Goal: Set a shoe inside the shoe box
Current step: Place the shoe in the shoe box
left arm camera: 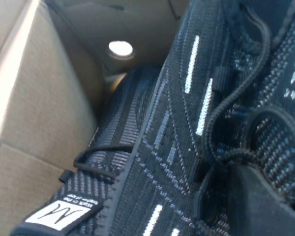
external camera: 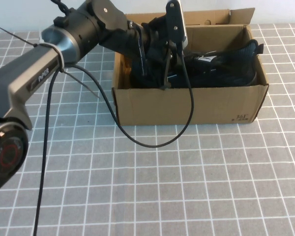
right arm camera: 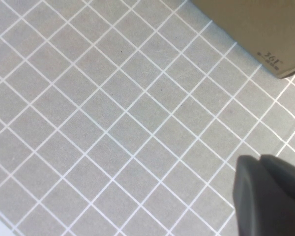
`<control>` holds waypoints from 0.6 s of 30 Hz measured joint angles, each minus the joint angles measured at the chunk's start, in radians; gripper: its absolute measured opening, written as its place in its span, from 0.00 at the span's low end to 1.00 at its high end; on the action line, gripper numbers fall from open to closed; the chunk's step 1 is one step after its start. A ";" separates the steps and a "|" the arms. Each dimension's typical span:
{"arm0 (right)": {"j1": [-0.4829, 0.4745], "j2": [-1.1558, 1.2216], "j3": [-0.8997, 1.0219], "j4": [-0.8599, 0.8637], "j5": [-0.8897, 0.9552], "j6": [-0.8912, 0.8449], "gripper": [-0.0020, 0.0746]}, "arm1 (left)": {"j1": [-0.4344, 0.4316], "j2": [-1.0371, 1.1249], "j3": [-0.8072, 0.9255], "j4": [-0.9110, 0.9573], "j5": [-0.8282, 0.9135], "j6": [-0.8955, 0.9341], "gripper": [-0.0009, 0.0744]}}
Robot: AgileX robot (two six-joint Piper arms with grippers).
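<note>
step: seating shoe point(external camera: 221, 66) in box point(external camera: 187, 105) | left gripper point(external camera: 160, 73) down inside box, grip unclear | right gripper point(right arm camera: 270, 196) over table point(right arm camera: 113, 123), grip unclear | tip: lift straight, avoid laces

High view looks down; wrists close-up; all share shoe box point(external camera: 187, 105).

The shoe point(external camera: 226, 66) lies in the shoe box point(external camera: 187, 105); the left gripper point(external camera: 162, 73) reaches into its left end, seemingly.
</note>
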 joint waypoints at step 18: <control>0.000 0.000 0.000 0.029 -0.002 -0.012 0.01 | 0.022 0.100 -0.007 -0.026 0.032 -0.021 0.05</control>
